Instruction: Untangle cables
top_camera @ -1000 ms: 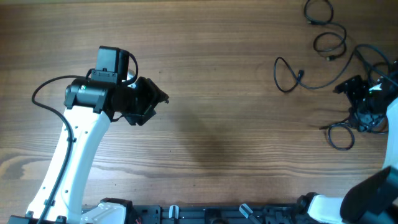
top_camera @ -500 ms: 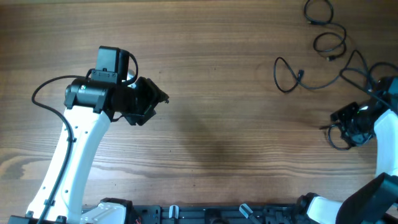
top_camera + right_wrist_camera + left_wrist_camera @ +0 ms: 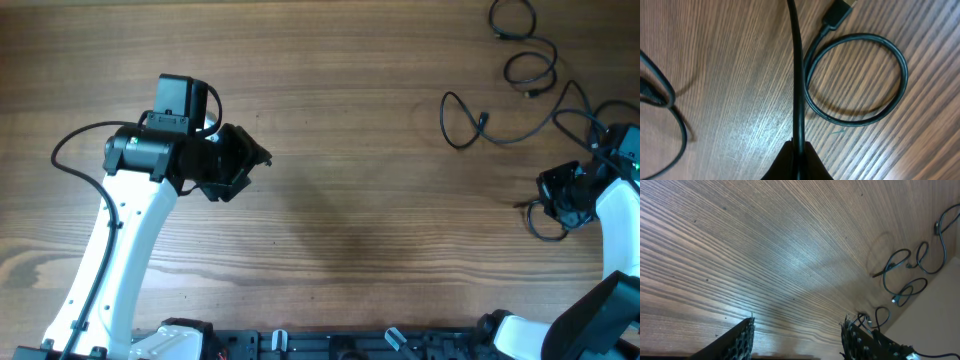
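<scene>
Black cables [image 3: 530, 68] lie tangled at the far right of the table, with one strand [image 3: 463, 122] curling out toward the middle. My right gripper [image 3: 562, 196] is down among them, over a small loop [image 3: 546, 224]. In the right wrist view the right gripper [image 3: 799, 148] is shut on one black cable [image 3: 797, 75] that runs straight up from the jaws. A round coil [image 3: 856, 81] with a plug lies just right of that cable. My left gripper [image 3: 244, 168] hovers open over bare wood at the left, its fingers [image 3: 746, 339] empty, far from the cables [image 3: 904, 271].
A further cable strand [image 3: 664, 98] curves at the left of the right wrist view. The wooden table [image 3: 350, 200] spans the whole view, and a black rail [image 3: 330, 344] runs along its front edge.
My right gripper moved toward the front edge onto the lower cable loop and went from open to shut on a cable. The left arm stayed still.
</scene>
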Robot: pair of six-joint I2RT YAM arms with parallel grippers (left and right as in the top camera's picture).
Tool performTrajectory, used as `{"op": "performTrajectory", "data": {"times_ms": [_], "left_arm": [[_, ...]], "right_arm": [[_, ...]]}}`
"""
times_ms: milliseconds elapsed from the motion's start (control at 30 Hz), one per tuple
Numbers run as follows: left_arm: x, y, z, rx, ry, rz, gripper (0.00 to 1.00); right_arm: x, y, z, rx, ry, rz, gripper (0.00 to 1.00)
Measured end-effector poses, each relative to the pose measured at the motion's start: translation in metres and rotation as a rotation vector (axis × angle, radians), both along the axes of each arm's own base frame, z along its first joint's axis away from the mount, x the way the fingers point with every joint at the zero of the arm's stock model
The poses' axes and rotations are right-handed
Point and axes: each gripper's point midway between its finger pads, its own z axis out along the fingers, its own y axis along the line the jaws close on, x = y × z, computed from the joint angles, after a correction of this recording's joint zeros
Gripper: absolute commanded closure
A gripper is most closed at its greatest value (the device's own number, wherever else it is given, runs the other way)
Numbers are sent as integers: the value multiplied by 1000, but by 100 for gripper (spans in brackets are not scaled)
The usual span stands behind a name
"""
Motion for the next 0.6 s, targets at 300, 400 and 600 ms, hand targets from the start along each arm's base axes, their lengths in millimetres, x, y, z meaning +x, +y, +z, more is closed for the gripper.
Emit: {"op": "performTrajectory", "data": {"times_ms": [300, 400, 600], "left_arm": [[0, 0, 0, 0, 0, 0, 42], [0, 0, 0, 0, 0, 0, 42], [0, 0, 0, 0, 0, 0, 42]], "right_arm": [[2, -1, 0, 59, -18, -262, 96], [1, -3, 0, 65, -18, -337, 96], [14, -13, 4, 16, -74, -287, 3]]}}
